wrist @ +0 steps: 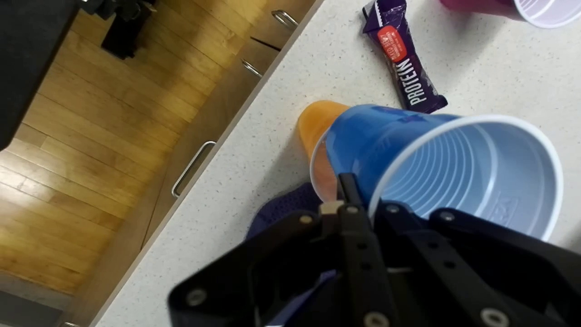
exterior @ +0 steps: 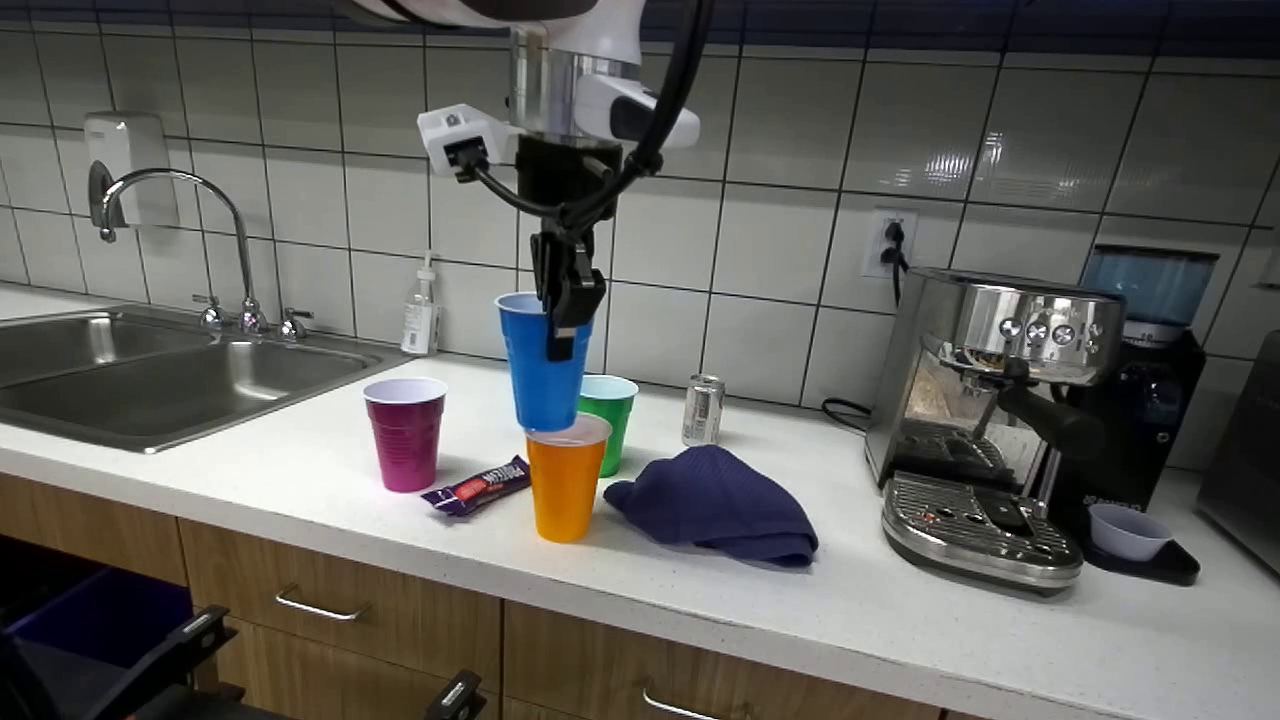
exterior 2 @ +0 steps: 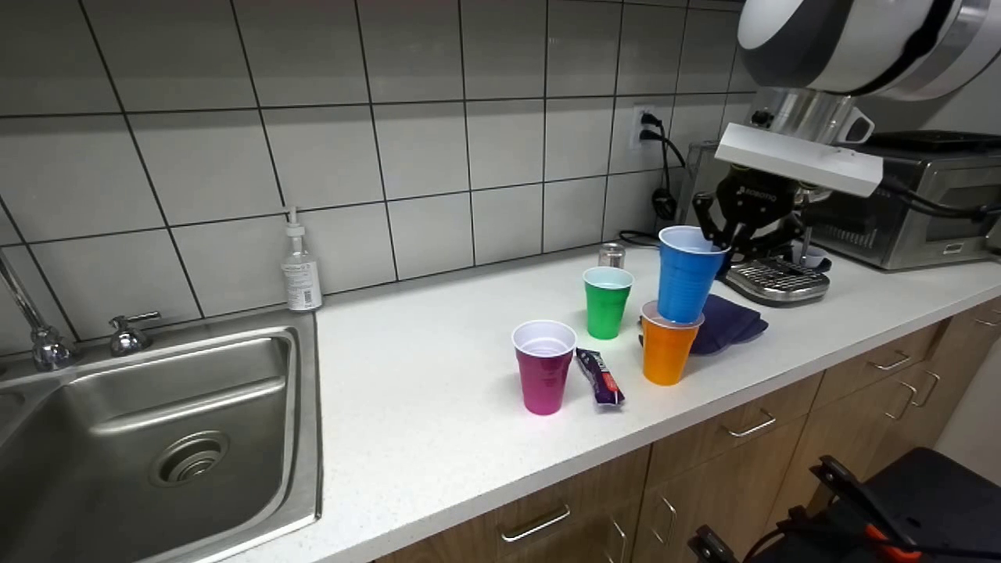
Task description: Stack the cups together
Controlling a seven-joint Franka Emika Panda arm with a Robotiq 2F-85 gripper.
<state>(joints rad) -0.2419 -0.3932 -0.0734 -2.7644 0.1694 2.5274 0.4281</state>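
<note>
My gripper [exterior: 562, 340] is shut on the rim wall of the blue cup [exterior: 533, 375], one finger inside and one outside; the grip also shows in the wrist view [wrist: 363, 204]. The blue cup [exterior 2: 684, 281] is slightly tilted, its base at the mouth of the upright orange cup [exterior 2: 665, 356]. I cannot tell if they touch. The orange cup [exterior: 565, 490] is partly hidden behind the blue cup in the wrist view [wrist: 320, 120]. The purple-magenta cup [exterior: 405, 440] and green cup [exterior 2: 607, 309] stand upright on the counter. The green cup is out of the wrist view.
A protein bar [exterior: 480, 485] lies between the purple-magenta and orange cups. A dark blue cloth [exterior: 715, 505] lies beside the orange cup. A silver can [exterior: 703, 410] stands near the wall. A sink [exterior 2: 305, 407], soap bottle [exterior 2: 301, 270] and espresso machine [exterior: 990, 400] flank the area.
</note>
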